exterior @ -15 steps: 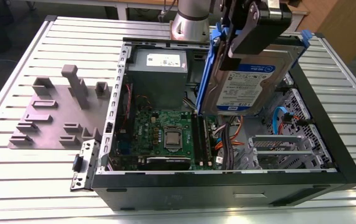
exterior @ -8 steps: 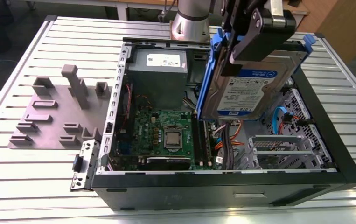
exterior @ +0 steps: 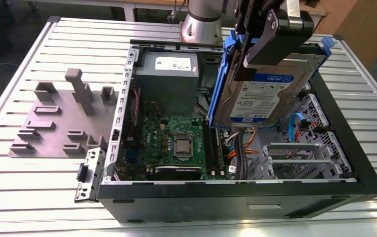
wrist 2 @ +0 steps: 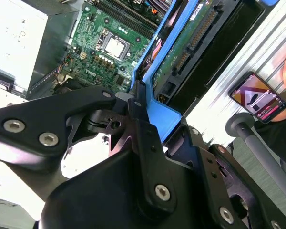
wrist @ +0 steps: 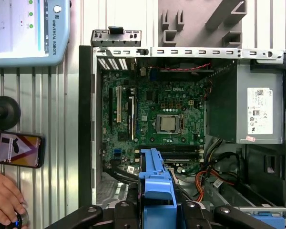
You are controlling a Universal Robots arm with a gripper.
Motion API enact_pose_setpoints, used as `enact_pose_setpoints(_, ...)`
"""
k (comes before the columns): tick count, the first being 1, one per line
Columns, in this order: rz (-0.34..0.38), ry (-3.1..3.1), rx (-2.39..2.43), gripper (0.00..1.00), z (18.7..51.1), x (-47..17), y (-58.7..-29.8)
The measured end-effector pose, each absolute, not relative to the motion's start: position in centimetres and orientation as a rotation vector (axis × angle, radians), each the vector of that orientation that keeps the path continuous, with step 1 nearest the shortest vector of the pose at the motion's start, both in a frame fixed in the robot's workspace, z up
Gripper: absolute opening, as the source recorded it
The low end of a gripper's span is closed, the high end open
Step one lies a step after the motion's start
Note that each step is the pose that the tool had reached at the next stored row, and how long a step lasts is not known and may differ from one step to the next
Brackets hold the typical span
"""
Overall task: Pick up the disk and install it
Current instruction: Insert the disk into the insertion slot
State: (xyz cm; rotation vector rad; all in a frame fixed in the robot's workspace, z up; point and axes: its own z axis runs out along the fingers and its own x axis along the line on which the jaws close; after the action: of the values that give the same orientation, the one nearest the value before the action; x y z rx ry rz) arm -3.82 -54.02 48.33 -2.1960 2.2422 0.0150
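1. I count one disk [exterior: 267, 94], with a blue bracket around it.
2. One gripper [wrist: 158, 210], mine, clamped on that disk.
3. One computer case [exterior: 241, 197], side open.
4. One motherboard [wrist: 152, 109] inside the case, carrying one processor [wrist: 168, 124].
5. One power supply [wrist: 257, 112], a grey box with a white sticker.
6. One slatted table [exterior: 30, 187] under it all.
7. One grey fixture plate [exterior: 50, 128] beside the case. The blocks on it are too jumbled for me to count.
8. One phone [wrist: 16, 149] on the table.
9. One person's hand [wrist: 5, 198], near the phone.
10. One tablet [wrist: 26, 28], screen lit.
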Motion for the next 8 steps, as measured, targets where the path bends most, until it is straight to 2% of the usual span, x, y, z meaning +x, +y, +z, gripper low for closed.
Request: enact_pose_setpoints(8,0.037,2.232,-2.186,0.36,48.33,-3.82,-54.08)
